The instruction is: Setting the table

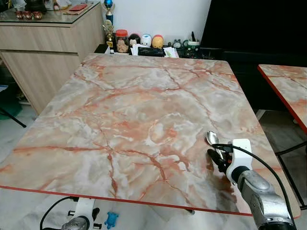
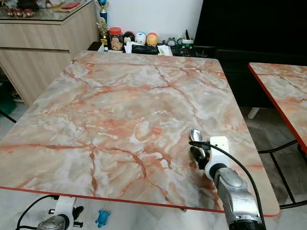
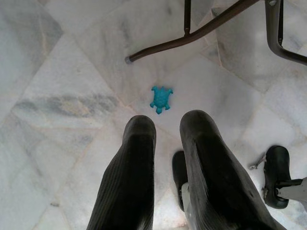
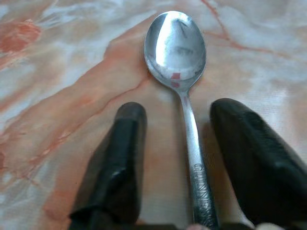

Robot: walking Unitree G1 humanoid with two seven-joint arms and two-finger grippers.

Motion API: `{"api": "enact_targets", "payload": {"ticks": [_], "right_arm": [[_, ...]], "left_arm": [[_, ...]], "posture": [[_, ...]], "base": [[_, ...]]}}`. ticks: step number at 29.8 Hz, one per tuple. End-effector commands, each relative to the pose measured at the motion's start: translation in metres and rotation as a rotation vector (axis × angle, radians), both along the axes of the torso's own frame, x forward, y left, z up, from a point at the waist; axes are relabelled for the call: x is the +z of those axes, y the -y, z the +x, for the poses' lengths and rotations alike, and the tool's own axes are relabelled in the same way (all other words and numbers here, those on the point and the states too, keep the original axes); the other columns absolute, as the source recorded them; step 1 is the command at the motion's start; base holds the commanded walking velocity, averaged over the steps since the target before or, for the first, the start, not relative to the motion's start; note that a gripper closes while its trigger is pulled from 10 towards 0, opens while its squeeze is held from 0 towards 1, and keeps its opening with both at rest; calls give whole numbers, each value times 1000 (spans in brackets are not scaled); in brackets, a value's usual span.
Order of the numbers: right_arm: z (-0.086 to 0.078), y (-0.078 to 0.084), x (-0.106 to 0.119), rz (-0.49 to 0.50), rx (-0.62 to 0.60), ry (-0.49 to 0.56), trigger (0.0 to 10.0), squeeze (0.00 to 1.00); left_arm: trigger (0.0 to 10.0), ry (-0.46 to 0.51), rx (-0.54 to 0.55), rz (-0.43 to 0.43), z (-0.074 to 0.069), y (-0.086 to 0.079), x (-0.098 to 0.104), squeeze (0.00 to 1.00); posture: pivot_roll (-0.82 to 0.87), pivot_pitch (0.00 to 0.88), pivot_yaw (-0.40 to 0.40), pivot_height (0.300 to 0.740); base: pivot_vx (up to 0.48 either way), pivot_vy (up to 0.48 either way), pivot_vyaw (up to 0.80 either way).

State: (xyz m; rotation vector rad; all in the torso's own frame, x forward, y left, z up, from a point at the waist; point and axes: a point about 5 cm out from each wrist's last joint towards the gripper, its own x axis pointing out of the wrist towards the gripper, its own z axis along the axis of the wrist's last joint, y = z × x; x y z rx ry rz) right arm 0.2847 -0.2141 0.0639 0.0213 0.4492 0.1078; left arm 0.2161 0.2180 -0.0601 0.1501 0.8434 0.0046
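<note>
One steel spoon (image 4: 184,110) is laid on the marble tabletop (image 1: 129,120) near its right edge, between the spread fingers (image 4: 117,158) of the right gripper (image 4: 184,148), untouched. The left gripper (image 3: 168,143) is hung over the floor, fingers parted, above one blue turtle toy (image 3: 160,98).

A silver metal spoon (image 4: 180,72) lies flat on the marble-patterned table (image 1: 134,120), in the lower right of the left eye view, near the table's right edge. Its oval bowl faces up and catches pale reflections, with a small red glint near the neck, and points toward the top of the frame. The slim handle, stamped with lettering too blurred to read, runs down toward the lower edge of the right wrist view.
</note>
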Motion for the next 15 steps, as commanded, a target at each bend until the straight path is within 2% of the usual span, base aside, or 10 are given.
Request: {"api": "enact_targets", "payload": {"ticks": [1, 3, 5, 6, 7, 15], "right_arm": [[2, -4, 1, -3, 13, 7, 510, 0], [2, -4, 1, -3, 15, 8, 431, 0], [2, -4, 1, -5, 15, 7, 1059, 0], [2, -4, 1, -7, 15, 7, 1059, 0], [2, -3, 1, -17, 11, 3, 10000, 0], [2, -4, 0, -29, 13, -4, 10000, 0]], "left_arm": [[10000, -16, -5, 2, -2, -1, -2, 0], [10000, -18, -4, 1, -3, -1, -2, 0], [10000, -19, -2, 1, -3, -1, -2, 0], [10000, -19, -2, 1, -3, -1, -2, 0], [10000, -20, -2, 2, -4, -2, -2, 0], [10000, -21, 2, 2, -4, -3, -2, 0]], "posture": [[96, 6, -35, 740], [97, 8, -35, 740], [96, 10, -34, 740], [96, 10, -34, 740], [96, 11, -34, 740], [100, 13, -34, 740]], "base": [[0, 0, 0], [0, 0, 0], [0, 0, 0], [0, 0, 0], [0, 0, 0], [0, 0, 0]]}}
